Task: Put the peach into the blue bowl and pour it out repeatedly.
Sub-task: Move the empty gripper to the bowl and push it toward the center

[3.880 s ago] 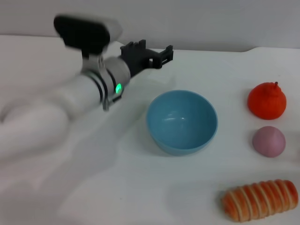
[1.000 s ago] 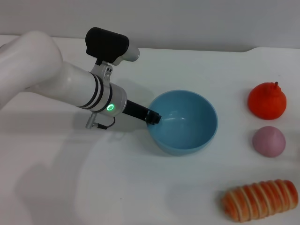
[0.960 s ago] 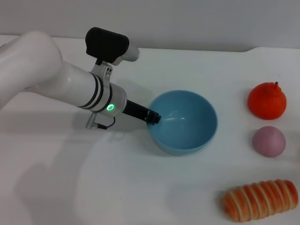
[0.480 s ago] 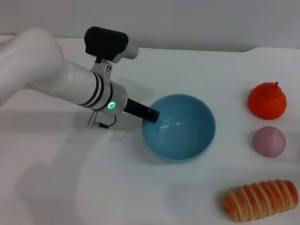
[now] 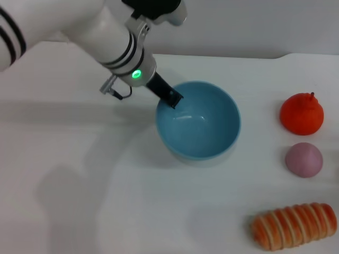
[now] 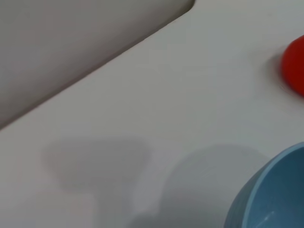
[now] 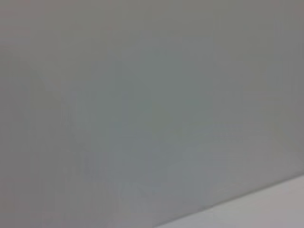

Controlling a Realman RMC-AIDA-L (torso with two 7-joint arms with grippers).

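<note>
The left gripper (image 5: 172,99) is clamped on the far-left rim of the blue bowl (image 5: 198,127), which looks lifted off the worktop (image 5: 106,201) (shadow beneath); held by one edge, it could slip or swing. The peach (image 5: 304,159) sits well right, untouched

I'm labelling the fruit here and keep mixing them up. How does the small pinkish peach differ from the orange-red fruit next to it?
The peach is pale pink-mauve; the orange-red fruit is a vivid orange-red. The peach is the smaller of the two. The peach looks smooth and round with no stalk showing, while the orange-red fruit has a small stem sticking up at its top. The peach lies nearer the robot, the orange-red fruit farther back. Both rest on the white table, outside the blue bowl.
</note>
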